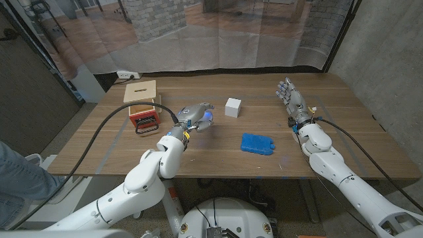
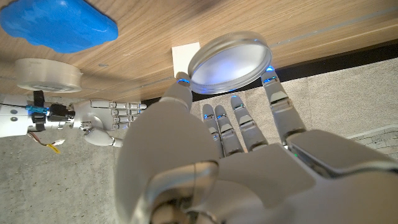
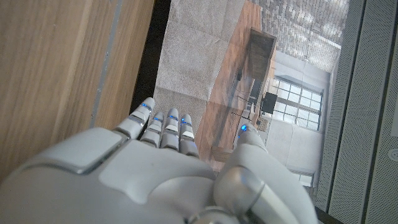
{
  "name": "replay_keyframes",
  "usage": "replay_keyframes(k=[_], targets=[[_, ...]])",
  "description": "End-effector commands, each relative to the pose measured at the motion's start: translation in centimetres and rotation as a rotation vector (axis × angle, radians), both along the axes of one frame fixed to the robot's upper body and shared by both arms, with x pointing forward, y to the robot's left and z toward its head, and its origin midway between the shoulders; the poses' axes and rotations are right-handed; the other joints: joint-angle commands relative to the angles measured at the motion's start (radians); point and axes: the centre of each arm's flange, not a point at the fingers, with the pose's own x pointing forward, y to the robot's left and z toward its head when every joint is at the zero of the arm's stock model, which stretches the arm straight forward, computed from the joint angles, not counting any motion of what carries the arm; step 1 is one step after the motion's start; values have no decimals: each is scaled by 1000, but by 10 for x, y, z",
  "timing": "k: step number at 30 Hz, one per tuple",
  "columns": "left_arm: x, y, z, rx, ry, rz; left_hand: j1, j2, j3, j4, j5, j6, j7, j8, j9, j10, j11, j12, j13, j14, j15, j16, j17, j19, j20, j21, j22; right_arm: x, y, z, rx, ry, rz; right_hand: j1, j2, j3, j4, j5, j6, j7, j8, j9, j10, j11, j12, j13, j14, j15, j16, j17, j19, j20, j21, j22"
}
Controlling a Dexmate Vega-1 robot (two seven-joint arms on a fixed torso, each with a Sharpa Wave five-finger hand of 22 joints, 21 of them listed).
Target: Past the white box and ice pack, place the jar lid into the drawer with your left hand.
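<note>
My left hand (image 1: 190,119) hovers over the table's middle left and pinches a round clear jar lid (image 1: 206,121) between thumb and fingertip. In the left wrist view the lid (image 2: 230,62) shows bluish at the fingertips (image 2: 272,78) of that hand (image 2: 217,168). The white box (image 1: 232,107) stands just right of the lid, and the blue ice pack (image 1: 256,143) lies nearer the front. Left of the hand, a small wooden cabinet (image 1: 140,92) has its red drawer (image 1: 145,119) pulled out. My right hand (image 1: 291,100) stands upright at the right, fingers apart, holding nothing.
The white box (image 2: 185,56), the ice pack (image 2: 59,28) and my right hand (image 2: 106,121) also appear in the left wrist view. My right hand (image 3: 161,168) shows beside the table edge (image 3: 74,56). A black cable (image 1: 106,129) runs along my left arm. A person's leg (image 1: 13,172) sits at the left edge.
</note>
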Motion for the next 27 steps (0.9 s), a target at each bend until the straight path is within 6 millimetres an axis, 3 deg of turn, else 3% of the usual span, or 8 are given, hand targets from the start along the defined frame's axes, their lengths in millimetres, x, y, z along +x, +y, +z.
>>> replay_keyframes(k=[1,27], targets=[[-2,8,5,-13,-9,17,6,-2,2,5,2,10,1,-6,2,9,1,0,5,6,-12,-3,1,5,3,-1,3,2,1,3,-1,1,0,-2,8,3,-5,1,6,1,2,5,6,-1,5,5,11,4,4,3,13,0,9,3],[-12,27,10,-55,-40,70,9,-1,4,6,3,17,-1,-6,2,7,5,-4,5,10,-11,-4,1,5,-1,-8,4,5,6,4,-6,1,8,-3,9,2,-6,1,6,1,2,5,7,-1,4,5,14,4,3,3,24,-2,11,3]])
